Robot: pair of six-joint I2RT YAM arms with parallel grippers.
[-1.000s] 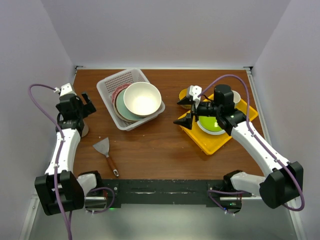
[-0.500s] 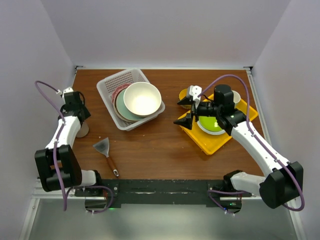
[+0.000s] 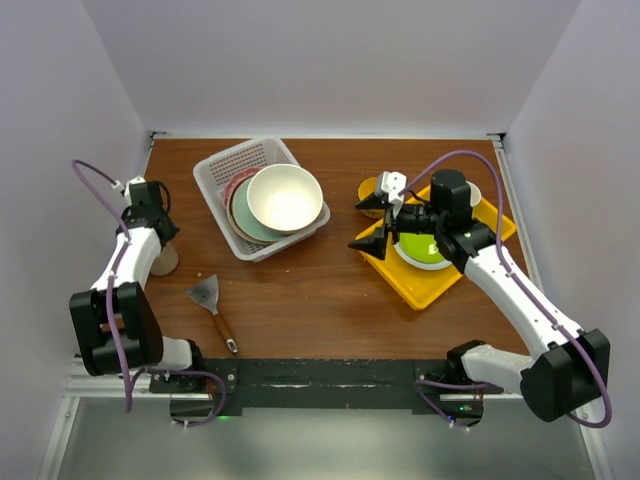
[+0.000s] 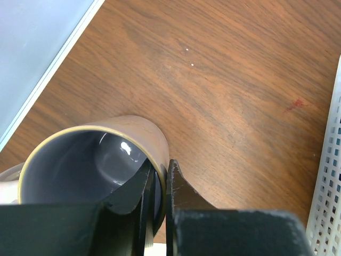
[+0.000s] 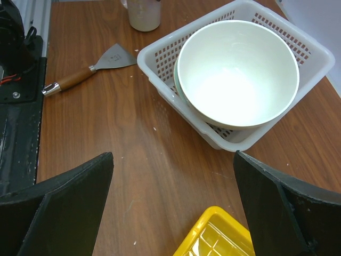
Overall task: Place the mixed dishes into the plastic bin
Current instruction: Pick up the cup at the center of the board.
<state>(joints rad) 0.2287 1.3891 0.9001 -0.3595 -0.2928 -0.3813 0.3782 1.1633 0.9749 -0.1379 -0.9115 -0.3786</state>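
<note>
The white rectangular plastic bin (image 3: 225,170) with slotted sides sits toward the back left of the brown wooden table (image 3: 320,290). Inside it, a large cream bowl (image 3: 285,197) rests on a stack of plates (image 3: 240,207). The right gripper (image 3: 368,222) hangs over bare wood just beside a flat yellow tray (image 3: 420,285), its fingers spread wide with nothing between them. Near the table's left edge, the left gripper (image 4: 158,173) pinches the wall of a pinkish mug (image 4: 80,160) with a grey inside, one finger within and one outside.
</note>
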